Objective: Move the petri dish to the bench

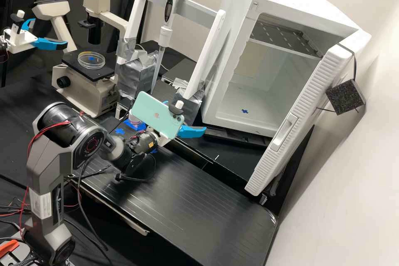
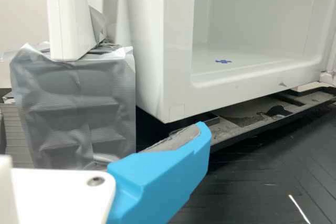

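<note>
Okay, petri dish point(image 1: 91, 60) is laid flat on microscope stage point(image 1: 71, 59), round face turned up, diameter along the stage; gripper point(image 1: 185, 116) is spread wide.

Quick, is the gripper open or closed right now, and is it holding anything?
Gripper: open, jaws spread apart, holding nothing; the petri dish sits on the black microscope stage.

beige microscope point(image 1: 85, 89), white pipette point(image 1: 165, 35), and open white cabinet point(image 1: 299, 8)

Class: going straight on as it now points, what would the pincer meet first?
The pincer would probably meet the taped block beside the white box first; depth is unclear.
</note>
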Controlling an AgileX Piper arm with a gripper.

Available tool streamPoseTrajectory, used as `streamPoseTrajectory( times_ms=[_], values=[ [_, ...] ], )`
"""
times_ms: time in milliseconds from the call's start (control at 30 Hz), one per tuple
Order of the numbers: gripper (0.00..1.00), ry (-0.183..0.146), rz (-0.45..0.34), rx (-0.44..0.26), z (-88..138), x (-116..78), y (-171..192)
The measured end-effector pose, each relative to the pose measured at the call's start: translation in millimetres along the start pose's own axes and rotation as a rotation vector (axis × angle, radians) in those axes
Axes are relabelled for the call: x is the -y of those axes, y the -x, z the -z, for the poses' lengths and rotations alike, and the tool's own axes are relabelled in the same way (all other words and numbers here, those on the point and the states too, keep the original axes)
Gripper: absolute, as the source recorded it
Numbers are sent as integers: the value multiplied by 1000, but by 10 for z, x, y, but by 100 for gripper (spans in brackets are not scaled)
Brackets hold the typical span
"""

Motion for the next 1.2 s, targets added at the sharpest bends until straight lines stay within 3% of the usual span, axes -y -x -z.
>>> streamPoseTrajectory(
  times_ms=[333, 467, 667, 867, 1000, 1200],
  values=[
    [100, -4, 0, -2, -8, 8, 68],
    [100, 9, -18, -61, 47, -14, 327],
    [100, 12, -16, -299, 359, 45, 832],
    [100, 6, 96, -557, 741, 250, 1238],
    [100, 40, 166, -677, 952, 391, 1381],
    [100, 89, 252, -774, 1228, 530, 1453]
  ],
)
